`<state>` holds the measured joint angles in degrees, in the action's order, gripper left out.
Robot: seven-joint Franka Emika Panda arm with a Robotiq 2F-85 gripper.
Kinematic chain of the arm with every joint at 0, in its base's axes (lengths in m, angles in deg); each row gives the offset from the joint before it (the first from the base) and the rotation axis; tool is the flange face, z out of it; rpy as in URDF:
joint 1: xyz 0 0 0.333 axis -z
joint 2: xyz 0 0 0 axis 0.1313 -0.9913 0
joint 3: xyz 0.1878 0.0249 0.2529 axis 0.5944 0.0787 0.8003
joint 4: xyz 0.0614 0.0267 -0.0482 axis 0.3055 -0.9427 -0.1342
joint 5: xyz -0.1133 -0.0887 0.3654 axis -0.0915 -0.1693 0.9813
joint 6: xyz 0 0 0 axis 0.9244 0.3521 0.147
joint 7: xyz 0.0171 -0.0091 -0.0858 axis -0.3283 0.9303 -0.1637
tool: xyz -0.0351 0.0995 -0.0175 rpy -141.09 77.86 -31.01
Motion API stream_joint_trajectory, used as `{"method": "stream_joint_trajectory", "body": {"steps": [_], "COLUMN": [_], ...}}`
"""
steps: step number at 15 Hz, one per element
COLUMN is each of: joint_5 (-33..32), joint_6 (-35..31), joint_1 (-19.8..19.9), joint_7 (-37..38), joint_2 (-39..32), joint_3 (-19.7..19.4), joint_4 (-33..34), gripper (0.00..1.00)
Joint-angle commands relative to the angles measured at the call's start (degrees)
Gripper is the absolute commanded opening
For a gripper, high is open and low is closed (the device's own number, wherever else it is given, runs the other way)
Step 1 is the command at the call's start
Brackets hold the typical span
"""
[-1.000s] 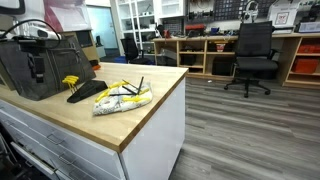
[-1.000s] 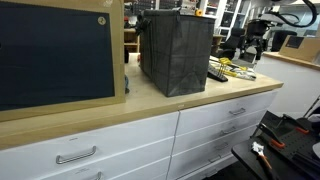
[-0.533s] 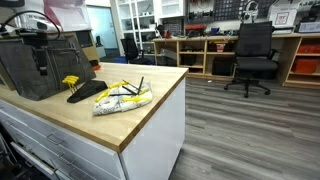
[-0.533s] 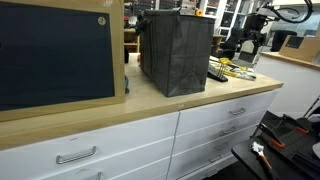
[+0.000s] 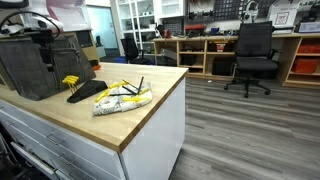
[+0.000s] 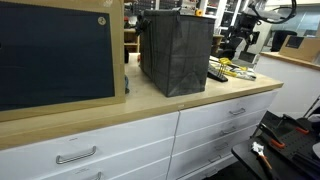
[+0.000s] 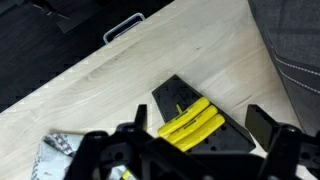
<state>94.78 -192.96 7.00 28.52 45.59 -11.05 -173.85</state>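
Note:
My gripper [image 7: 205, 125] hangs open above the wooden counter [image 7: 120, 85], with nothing between its fingers. Directly below it lies a black holder with yellow-handled tools [image 7: 190, 123]; the same holder with yellow tools [image 5: 80, 88] shows on the counter in an exterior view. The gripper [image 5: 44, 50] hovers beside the dark grey fabric bin [image 5: 35, 65]. A white bag with yellow and black contents [image 5: 122, 97] lies just past the holder. In an exterior view the gripper [image 6: 241, 42] is high above the counter's far end, behind the bin [image 6: 175, 50].
A framed black panel [image 6: 55, 55] leans on the counter. White drawers [image 6: 120, 140] run under the top. The counter edge [image 5: 155, 115] drops to a wood floor. An office chair [image 5: 252, 55] and shelving stand across the room.
The arm has shifted slightly, rising and moving a little over the holder. The jaws stay wide apart.

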Motion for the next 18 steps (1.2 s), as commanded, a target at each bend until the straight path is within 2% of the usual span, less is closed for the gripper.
{"method": "stream_joint_trajectory", "body": {"steps": [1,10,18], "joint_5": [-0.1,-2.3,-2.9], "joint_6": [-2.8,-4.1,-3.9], "joint_1": [0.6,1.2,1.4], "joint_7": [6.8,17.2,19.0], "joint_2": [-2.0,-5.2,-8.8], "joint_3": [0.8,0.0,-0.9], "joint_4": [1.9,4.2,5.6], "gripper": [1.0,1.0,1.0]}}
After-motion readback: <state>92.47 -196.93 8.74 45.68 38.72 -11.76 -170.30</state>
